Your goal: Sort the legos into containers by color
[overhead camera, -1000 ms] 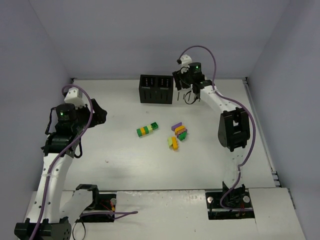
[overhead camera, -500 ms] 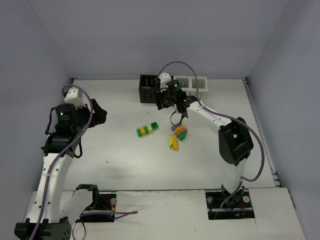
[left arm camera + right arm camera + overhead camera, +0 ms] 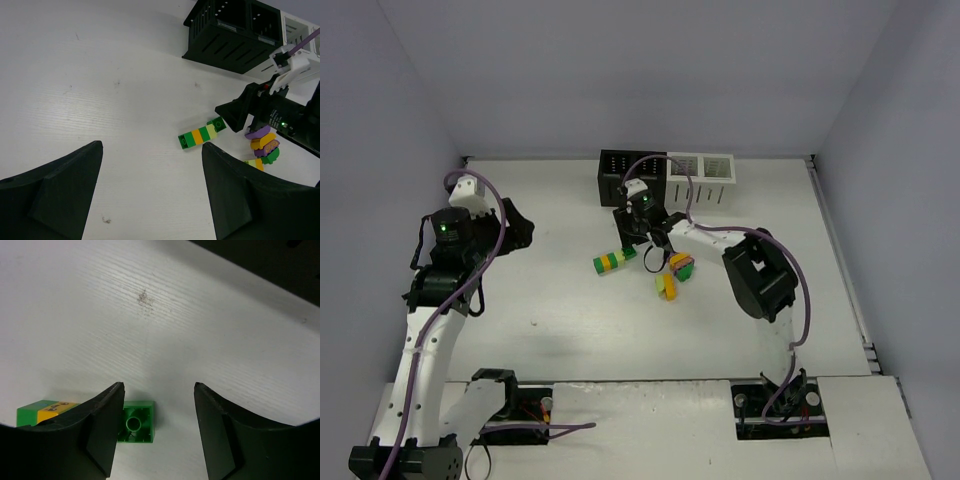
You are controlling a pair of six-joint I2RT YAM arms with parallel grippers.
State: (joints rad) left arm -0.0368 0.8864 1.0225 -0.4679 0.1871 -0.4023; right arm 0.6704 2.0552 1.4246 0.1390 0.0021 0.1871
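Saw right pincer (image 3: pixel 158 390) spread wide and low over the table (image 3: pixel 550 290), straddling the dark green end brick (image 3: pixel 136 422) of the striped bar (image 3: pixel 615 259); gripped nothing. Found left pincer (image 3: pixel 152 150) spread too, empty, well left of the bar. Logged a right-pincer swing from beside the bins (image 3: pixel 665 170) onto the bar versus 0.5 s ago. Spotted other legos (image 3: pixel 674 270) clustered just right of the bar. White scuffed table, plain grey walls (image 3: pixel 620 70).
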